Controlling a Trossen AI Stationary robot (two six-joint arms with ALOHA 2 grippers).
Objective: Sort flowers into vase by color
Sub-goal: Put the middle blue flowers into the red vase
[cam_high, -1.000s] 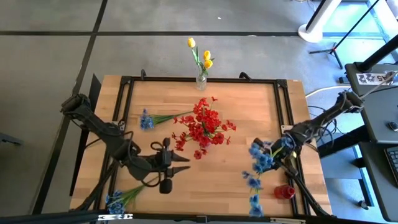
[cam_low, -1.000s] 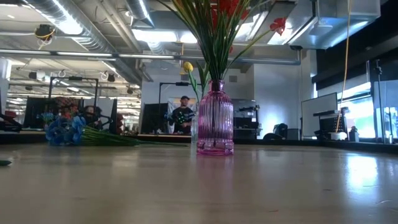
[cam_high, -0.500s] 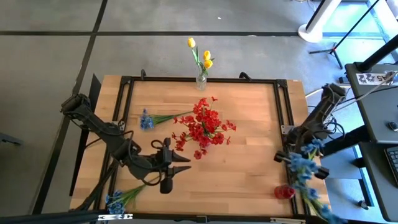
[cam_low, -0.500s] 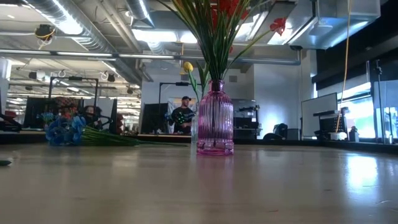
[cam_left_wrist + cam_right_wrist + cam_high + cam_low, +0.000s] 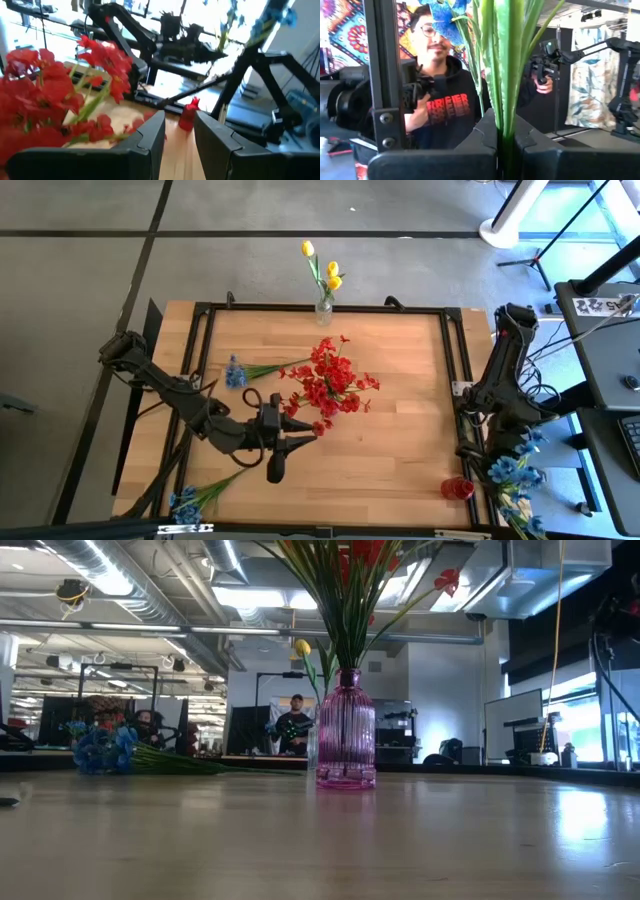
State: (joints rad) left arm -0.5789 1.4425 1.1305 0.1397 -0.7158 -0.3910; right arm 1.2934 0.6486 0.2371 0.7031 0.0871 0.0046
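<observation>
Clamping green stems [image 5: 506,65] of blue flowers [image 5: 512,470], the right tool [image 5: 498,131] is hanging past the surface's [image 5: 400,430] right edge. The left tool [image 5: 179,131] is gaping beside red flowers [image 5: 328,385]. A person's [image 5: 442,107] shirt lettering is showing partly. Yellow tulips [image 5: 325,272] are standing farthest.

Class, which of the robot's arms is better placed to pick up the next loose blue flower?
Probably left: its open gripper hovers near the blue stems, while the right gripper already clamps a blue bunch beyond the table's edge.
</observation>
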